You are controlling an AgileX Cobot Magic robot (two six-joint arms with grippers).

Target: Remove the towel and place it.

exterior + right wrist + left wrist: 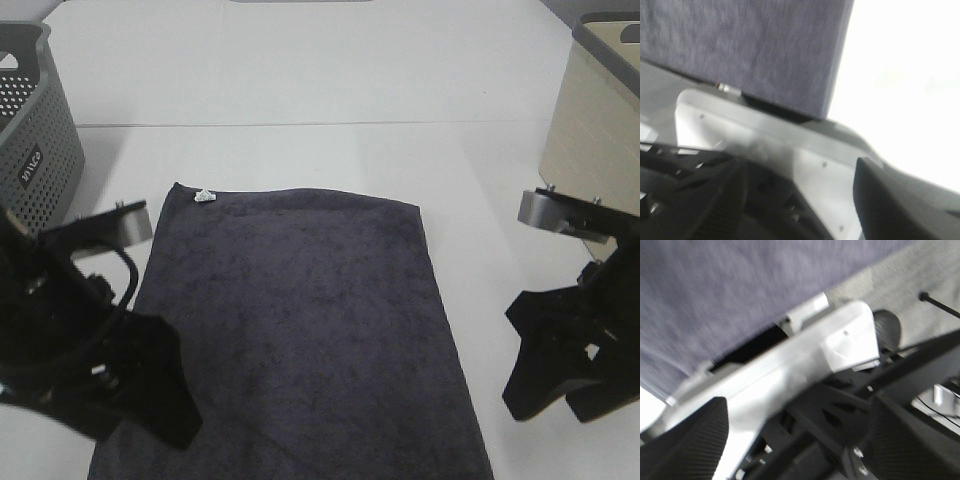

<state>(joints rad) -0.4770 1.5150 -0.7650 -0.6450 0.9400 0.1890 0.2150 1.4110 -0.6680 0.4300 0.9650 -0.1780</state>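
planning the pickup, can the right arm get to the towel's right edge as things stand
Probably yes: the right tool hangs beside the towel, with only bare table between them; the beige basket stands farther back.

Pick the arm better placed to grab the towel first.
Likely left: the left gripper hangs open over the towel, at its near-left edge; the right gripper sits beside its right edge, over bare table.

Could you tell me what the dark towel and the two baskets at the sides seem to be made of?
The towel looks like soft terry cloth: matt charcoal grey with a fuzzy nap. The grey basket appears to be moulded plastic, its wall pierced with rows of small holes. The beige basket is probably plastic too, with a faint brick-like pattern on its wall.
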